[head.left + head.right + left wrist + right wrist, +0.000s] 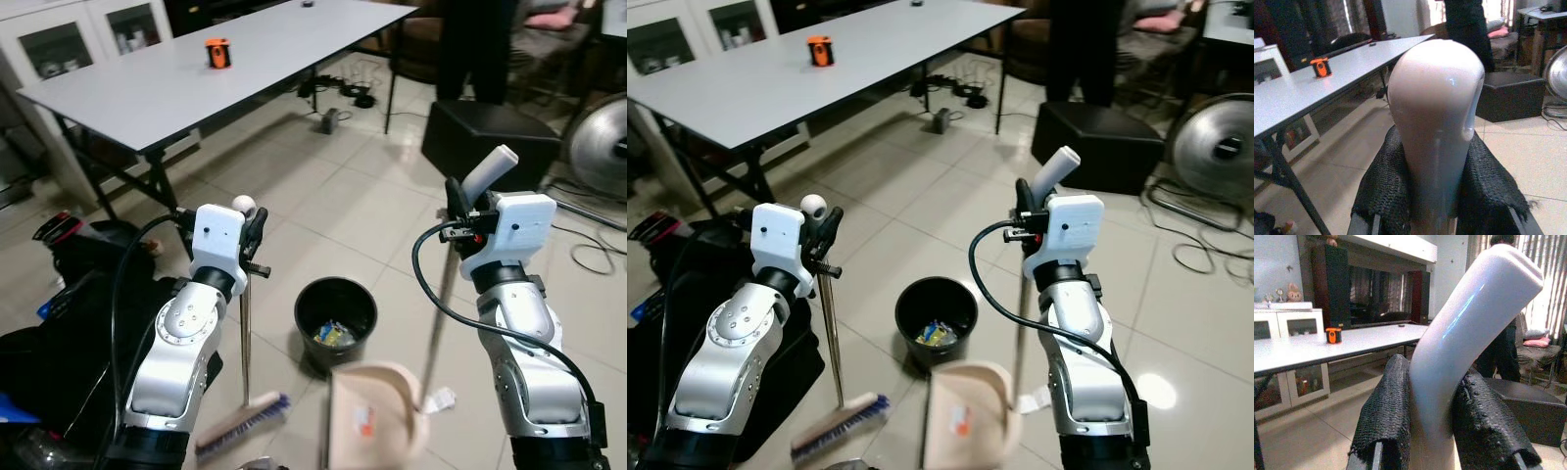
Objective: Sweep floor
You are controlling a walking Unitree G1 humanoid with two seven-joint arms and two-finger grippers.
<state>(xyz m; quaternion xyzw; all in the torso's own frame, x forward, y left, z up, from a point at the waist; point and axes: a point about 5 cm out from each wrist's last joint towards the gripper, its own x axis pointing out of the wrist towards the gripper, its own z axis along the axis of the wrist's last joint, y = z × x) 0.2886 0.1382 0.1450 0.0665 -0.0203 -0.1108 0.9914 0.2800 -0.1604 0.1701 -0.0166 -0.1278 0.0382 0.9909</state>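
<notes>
My left claw is clenched on the broom handle, its brush on the floor. My right claw grips the dustpan handle; the pan is beside the black bin.

Dustpan blurred, its lower end cut by the frame edge. Brush head blurred too. Bin contents too small to identify. Orange item near the table's left edge unreadable. Person cut off above the legs. Fan cropped at right.
</notes>
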